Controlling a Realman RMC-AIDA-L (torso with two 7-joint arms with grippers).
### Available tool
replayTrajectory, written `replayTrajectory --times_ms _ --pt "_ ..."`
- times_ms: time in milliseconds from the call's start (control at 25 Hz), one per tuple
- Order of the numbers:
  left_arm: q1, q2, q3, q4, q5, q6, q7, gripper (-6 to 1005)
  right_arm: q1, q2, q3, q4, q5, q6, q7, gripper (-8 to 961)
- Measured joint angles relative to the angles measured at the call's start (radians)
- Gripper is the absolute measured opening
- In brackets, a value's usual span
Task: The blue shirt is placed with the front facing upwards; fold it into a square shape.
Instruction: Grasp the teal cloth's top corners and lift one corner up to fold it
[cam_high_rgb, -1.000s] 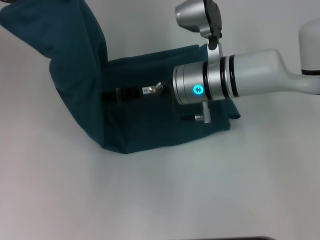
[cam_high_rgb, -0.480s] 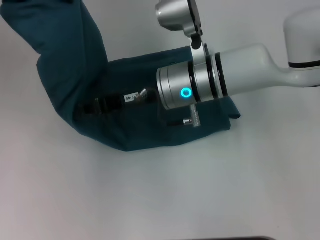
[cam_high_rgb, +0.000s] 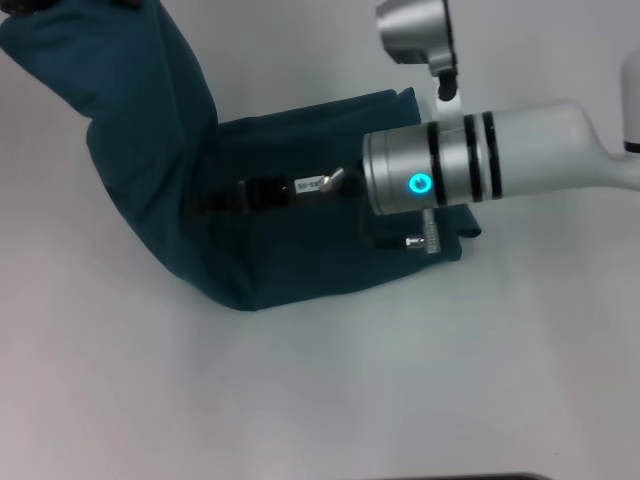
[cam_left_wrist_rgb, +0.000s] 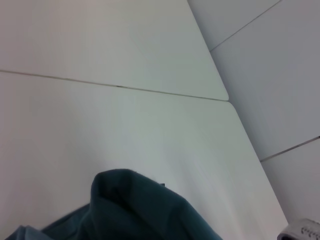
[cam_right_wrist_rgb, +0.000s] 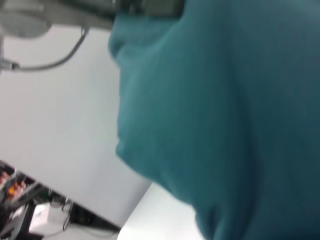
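A white tabletop (cam_high_rgb: 330, 390) fills the head view, plain and smooth. In the left wrist view a thin seam (cam_left_wrist_rgb: 115, 86) crosses the tabletop, and past the rounded corner lies a pale floor (cam_left_wrist_rgb: 270, 75) with thin dark lines. In the right wrist view, some blurred equipment (cam_right_wrist_rgb: 35, 210) stands far off.
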Motion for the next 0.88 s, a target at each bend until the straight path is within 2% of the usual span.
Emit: replayTrajectory --times_ms 280,520,880 --pt "0.001 0.0 -0.003 -0.001 -0.003 -0.001 0.001 57 -0.025 -0.001 0.061 -0.087 0.001 -0.024 -0.003 10" --pt "-0.007 -0.004 0.01 -0.008 -0.005 0.051 0.091 58 0.017 0.003 0.065 -0.083 0.001 -0.028 -0.01 11" --pt "-0.012 0.0 0.031 -0.027 -0.005 0.086 0.218 58 0.021 0.005 0.06 -0.07 0.0 -0.011 -0.015 11"
